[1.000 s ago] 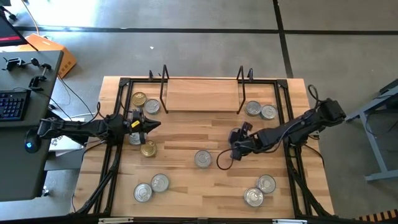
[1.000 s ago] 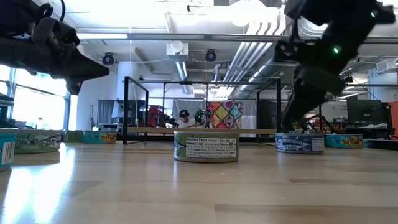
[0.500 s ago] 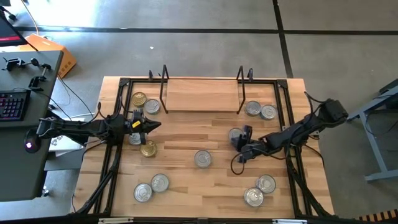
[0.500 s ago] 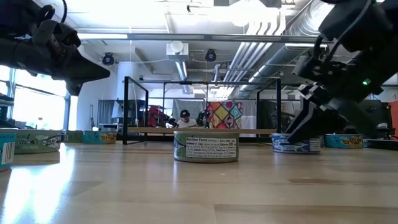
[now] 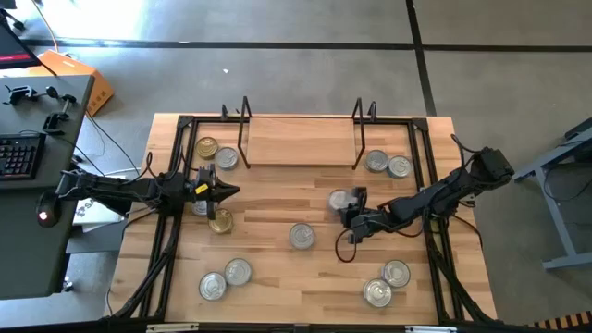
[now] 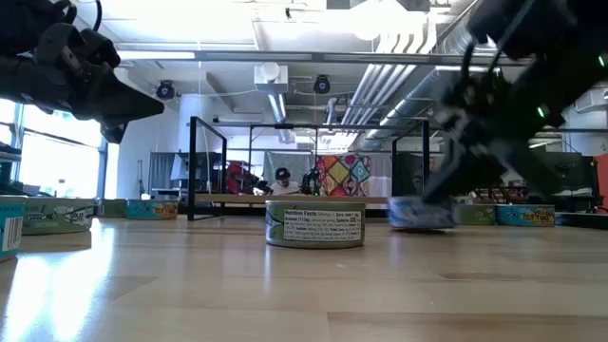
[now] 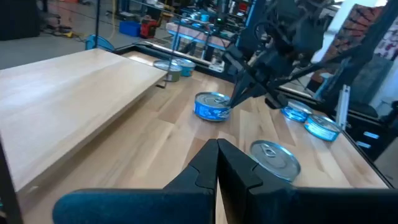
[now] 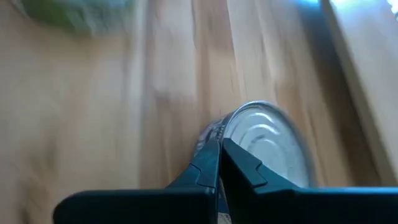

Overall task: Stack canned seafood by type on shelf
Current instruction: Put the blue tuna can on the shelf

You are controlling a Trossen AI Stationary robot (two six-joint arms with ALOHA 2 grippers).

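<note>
The left gripper (image 5: pixel 225 191) hangs over the left part of the black-framed wooden tabletop (image 5: pixel 277 277), its two dark fingers pressed together with nothing between them. Directly under its wrist sits a silver-lidded round tin (image 5: pixel 201 205), and just nearer the table's front edge from it a gold-lidded round tin (image 5: pixel 220 221). Behind it, toward the shelf, lie another gold-lidded tin (image 5: pixel 206 148) and a silver-lidded tin (image 5: pixel 227 159) side by side. Well in front of it a pair of silver-lidded tins (image 5: pixel 225 278) rests near the front edge.

The low light-wood shelf board with black wire uprights (image 5: pixel 301 141) stands at the back of the table, between the two arms, with no tin on it.

A silver-lidded tin with a pale green label (image 5: pixel 302 236) sits alone mid-table, to the left of the right gripper.

The right gripper (image 5: pixel 348 205) is low over the centre-right of the table, its fingers closed together, holding nothing. Its tips are at the edge of a blue-labelled, silver-lidded tin (image 5: pixel 339 200), which lies on the tabletop immediately beyond them; whether they touch it cannot be told. Behind this gripper, beside the shelf's right upright, two silver-lidded tins (image 5: pixel 388 164) lie together; in front of it two more silver tins (image 5: pixel 387 284) sit near the front right corner.
</note>
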